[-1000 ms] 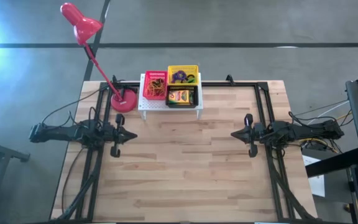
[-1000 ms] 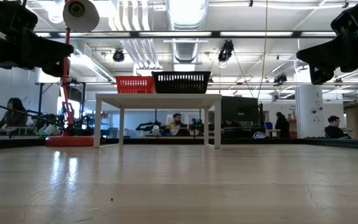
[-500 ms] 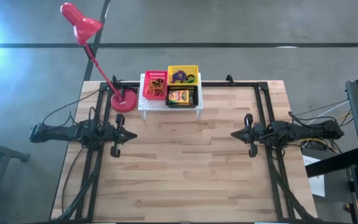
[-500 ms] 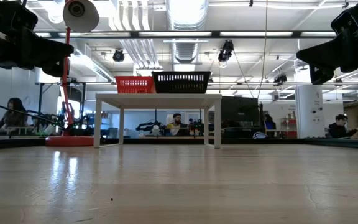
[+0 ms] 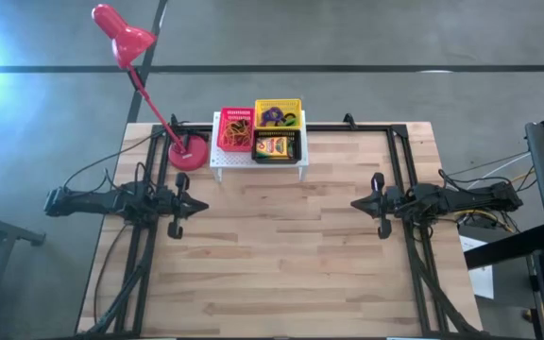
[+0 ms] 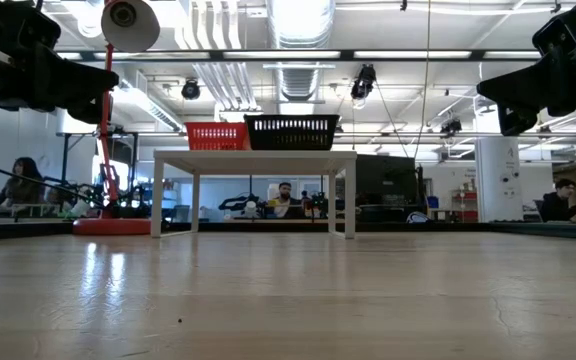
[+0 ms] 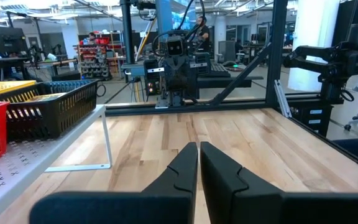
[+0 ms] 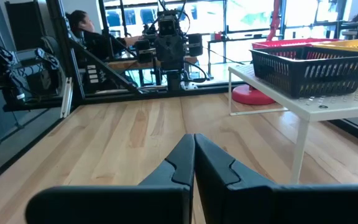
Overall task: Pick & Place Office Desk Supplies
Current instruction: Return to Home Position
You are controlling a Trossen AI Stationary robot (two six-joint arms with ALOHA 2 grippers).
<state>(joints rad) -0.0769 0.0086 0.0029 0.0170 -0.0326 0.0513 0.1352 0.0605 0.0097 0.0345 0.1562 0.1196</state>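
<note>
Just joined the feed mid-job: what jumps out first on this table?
The red desk lamp stands at the far left of the table, beside a white rack holding a red bin of rubber bands, a yellow bin and a black bin. The left hand and right hand, both shut, face each other from opposite sides.

A red desk lamp point(image 5: 188, 152) stands at the wooden table's point(image 5: 281, 255) far edge, just beside a white perforated rack point(image 5: 253, 169). A seated person point(image 6: 23, 183) shows beyond.
</note>
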